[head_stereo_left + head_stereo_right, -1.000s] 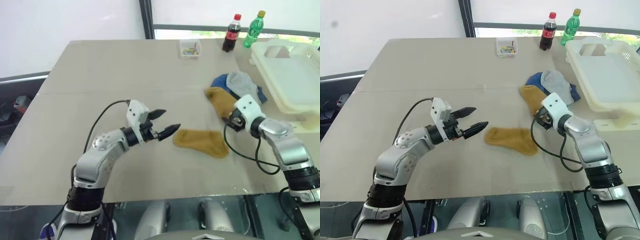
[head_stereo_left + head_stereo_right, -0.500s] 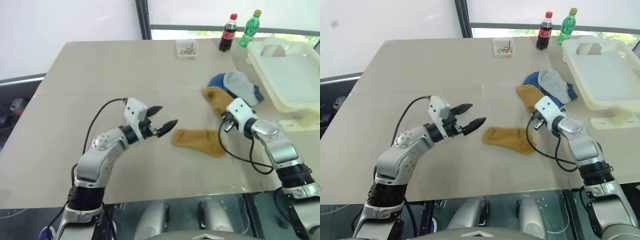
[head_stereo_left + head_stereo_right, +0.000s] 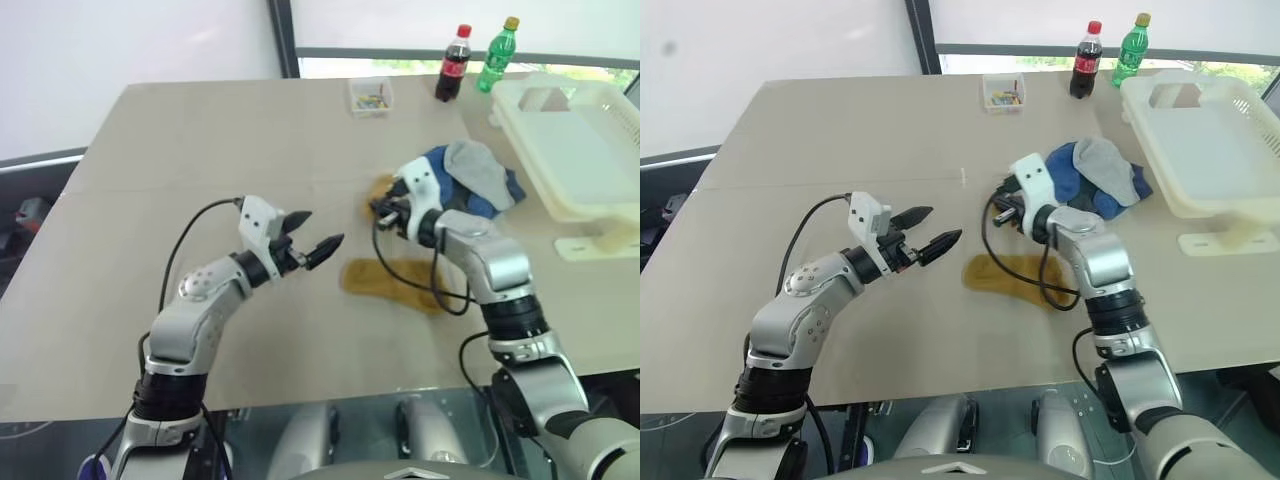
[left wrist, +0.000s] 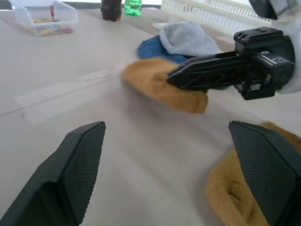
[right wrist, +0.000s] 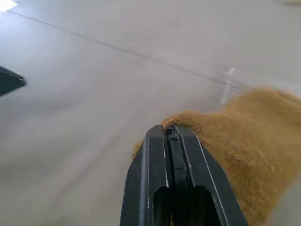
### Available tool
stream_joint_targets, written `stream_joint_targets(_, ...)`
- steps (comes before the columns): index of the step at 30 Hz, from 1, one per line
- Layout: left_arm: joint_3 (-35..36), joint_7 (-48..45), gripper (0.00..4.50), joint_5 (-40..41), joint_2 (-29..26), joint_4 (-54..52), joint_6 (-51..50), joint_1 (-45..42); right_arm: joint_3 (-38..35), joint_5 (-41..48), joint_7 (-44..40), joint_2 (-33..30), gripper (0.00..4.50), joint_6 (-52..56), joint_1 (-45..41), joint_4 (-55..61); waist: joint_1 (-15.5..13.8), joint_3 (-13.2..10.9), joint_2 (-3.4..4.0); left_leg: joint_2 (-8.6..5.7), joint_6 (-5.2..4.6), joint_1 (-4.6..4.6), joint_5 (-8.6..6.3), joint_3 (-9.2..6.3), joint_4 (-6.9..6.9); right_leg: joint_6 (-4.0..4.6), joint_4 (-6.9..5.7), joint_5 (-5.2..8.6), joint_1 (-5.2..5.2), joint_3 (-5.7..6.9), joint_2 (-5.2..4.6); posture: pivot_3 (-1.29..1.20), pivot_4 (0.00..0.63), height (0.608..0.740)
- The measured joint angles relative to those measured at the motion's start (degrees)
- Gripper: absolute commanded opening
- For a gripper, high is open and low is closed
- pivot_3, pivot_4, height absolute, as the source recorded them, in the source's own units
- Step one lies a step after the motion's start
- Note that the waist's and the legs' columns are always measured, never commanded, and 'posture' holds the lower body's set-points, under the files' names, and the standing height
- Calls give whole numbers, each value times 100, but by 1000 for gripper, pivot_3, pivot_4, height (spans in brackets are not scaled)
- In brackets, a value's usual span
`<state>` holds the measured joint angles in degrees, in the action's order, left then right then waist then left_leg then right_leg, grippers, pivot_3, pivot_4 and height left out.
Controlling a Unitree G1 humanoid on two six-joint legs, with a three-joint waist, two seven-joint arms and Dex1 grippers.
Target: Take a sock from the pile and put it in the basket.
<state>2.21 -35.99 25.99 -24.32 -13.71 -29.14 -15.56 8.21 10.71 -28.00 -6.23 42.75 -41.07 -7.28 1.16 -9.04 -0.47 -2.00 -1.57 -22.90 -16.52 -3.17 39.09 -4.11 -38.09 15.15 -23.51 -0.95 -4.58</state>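
Mustard-yellow sock [image 4: 160,84] is pinched in the closed right tool [image 3: 378,208], held just above the tabletop [image 3: 200,150]. Just behind this tool lies the pile [image 3: 475,175], blue and pale grey. A second yellow sock [image 3: 395,282] lies flat below the tool. The left tool [image 3: 318,236] stands wide open and empty, opposite the right tool. The basket [image 3: 580,150] sits beyond the pile, far from both tools.

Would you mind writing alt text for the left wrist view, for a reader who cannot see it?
The right gripper, fingers shut, pinches a mustard sock above the beige table. Behind it lie a blue sock and a grey sock; a second mustard sock lies nearer. The left gripper's own fingers stand wide open.
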Motion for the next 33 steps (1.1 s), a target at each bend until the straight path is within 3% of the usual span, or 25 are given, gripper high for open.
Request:
stream_joint_targets(2, -1, 0, 4500, -1, -4, 0, 4, 2, 99, -23, 33, 161, 772, -67, -12, -178, 14, 0, 1, 1, 2, 0, 1, -1, -1, 0, -3, 0, -2, 0, 1, 0, 150, 740)
stream_joint_targets(4, 2, 2, 4500, -5, -28, 0, 20, 24, 173, -48, 61, 251, 1685, -155, -23, -268, 7, -1, 2, 0, 4, -1, 2, -1, 0, 0, -3, 0, -4, 1, 0, 0, 150, 740)
stream_joint_targets(12, 34, 27, 4500, -16, -71, 5, 82, 141, 112, -46, -158, -684, 1685, -64, 493, 1011, -27, -1, 2, -2, 3, -3, 2, -5, -1, 0, 0, 0, -4, 3, -1, 0, 150, 740)
stream_joint_targets(16, 11, 82, 4500, -99, -35, 98, 138, 114, -37, -16, -175, -945, 1685, 31, 546, 1055, 21, -1, 2, 4, 4, 4, 3, 5, 0, 0, -14, 0, -4, -6, 5, 0, 150, 740)
stream_joint_targets(25, -3, 245, 4500, -379, -29, 434, 213, -67, -333, 11, 252, -163, 1685, -215, -291, -722, 120, -1, 2, 3, 9, 5, 6, 14, 0, 0, -25, 0, -12, -16, 5, 0, 150, 740)
stream_joint_targets(33, 79, 344, 4500, -401, -92, 309, 191, 180, -308, -113, 82, 65, 1685, -569, -866, -2264, 121, -1, 3, 3, 9, 4, 6, 12, -1, 0, -25, 0, -13, -15, 4, 0, 150, 740)
